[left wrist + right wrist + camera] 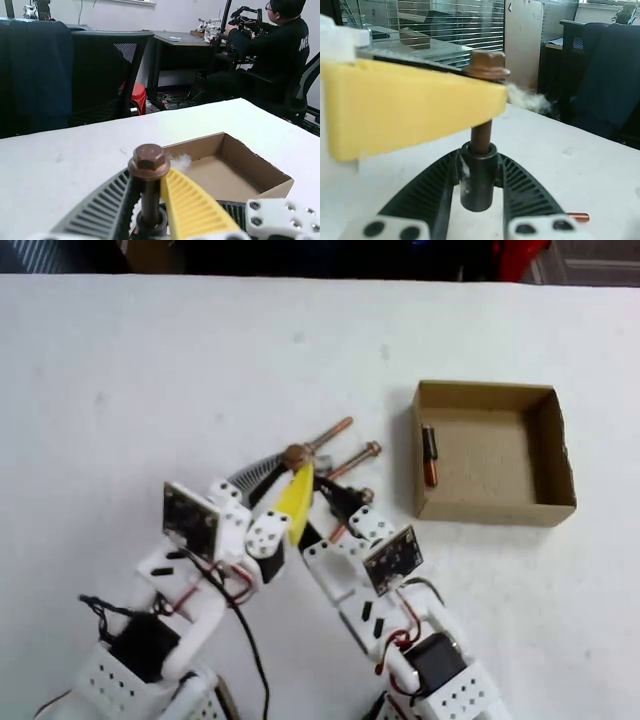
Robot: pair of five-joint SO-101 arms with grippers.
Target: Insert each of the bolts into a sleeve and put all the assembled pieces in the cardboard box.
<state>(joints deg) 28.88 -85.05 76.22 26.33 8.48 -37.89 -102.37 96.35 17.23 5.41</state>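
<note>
While clamped on the upright dark sleeve (479,187), nearest of all: right end effector (479,164), black fingers (525,192) pressed to both sides of it, closed down to the sleeve's width. Seated in the top of that sleeve, copper bolt (487,62), shank part way in, hexagonal head clear above. Pinched on the shank just under the head by left end effector (148,175), grey finger (107,200) on one side, yellow finger (192,207) on the other, shut firmly on the bolt. Crossing close in front of the right wrist camera, that yellow finger, blocking much of the scene behind. Just beyond both end effectors, flat on the white tabletop (150,370), loose bolt (332,432) and second loose bolt (352,457), side by side at the same slant; near end of the first hidden behind the held bolt's head. Farther on, apart from the arms, open cardboard box (495,508) resting flat. Inside, against the wall nearest the loose bolts, one assembled piece (429,456): dark sleeve with copper at one end. Past the tabletop edge, dark office chair (107,70).
</note>
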